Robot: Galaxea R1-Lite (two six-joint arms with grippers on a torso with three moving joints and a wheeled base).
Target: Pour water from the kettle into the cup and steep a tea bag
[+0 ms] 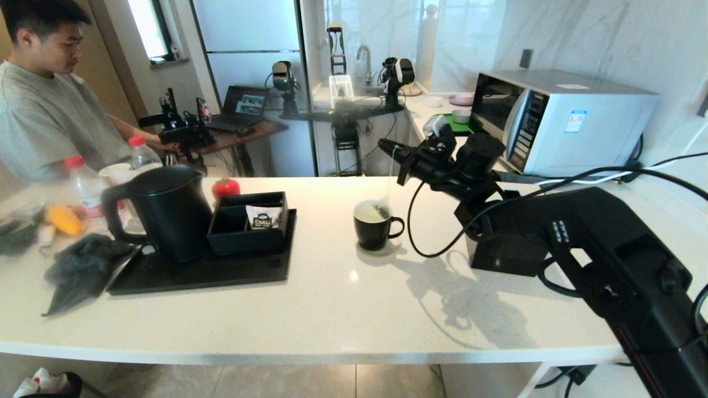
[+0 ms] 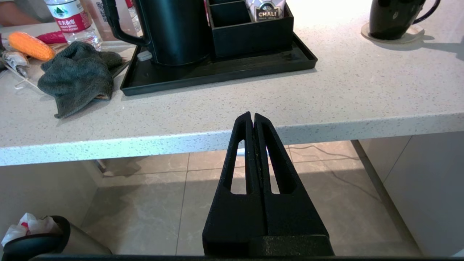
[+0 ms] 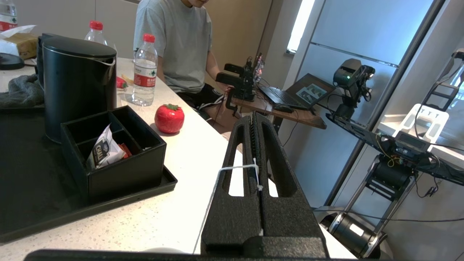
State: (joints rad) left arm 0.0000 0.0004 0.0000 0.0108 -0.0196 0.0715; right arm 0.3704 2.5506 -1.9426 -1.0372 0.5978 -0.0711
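Note:
The tall black kettle (image 1: 166, 213) stands on a black tray (image 1: 221, 273) at the left of the counter. The black cup (image 1: 375, 225) sits mid-counter, its inside pale. My right gripper (image 1: 385, 146) hovers above the cup, shut on the thin white string (image 3: 235, 168) of the tea bag (image 1: 381, 209). The bag hangs at the cup's mouth; whether it touches liquid is unclear. My left gripper (image 2: 252, 115) is shut and empty, held low in front of the counter's front edge, with the kettle (image 2: 177, 32) and the cup (image 2: 393, 18) beyond it.
A black divided box (image 1: 249, 226) with a CHALI sachet (image 1: 264, 217) shares the tray. A grey cloth (image 1: 83, 265), water bottles (image 1: 83, 185), a corn cob (image 1: 63, 219) and a red tomato (image 1: 225, 188) lie left. A microwave (image 1: 558, 119) stands back right. A person (image 1: 44, 99) sits far left.

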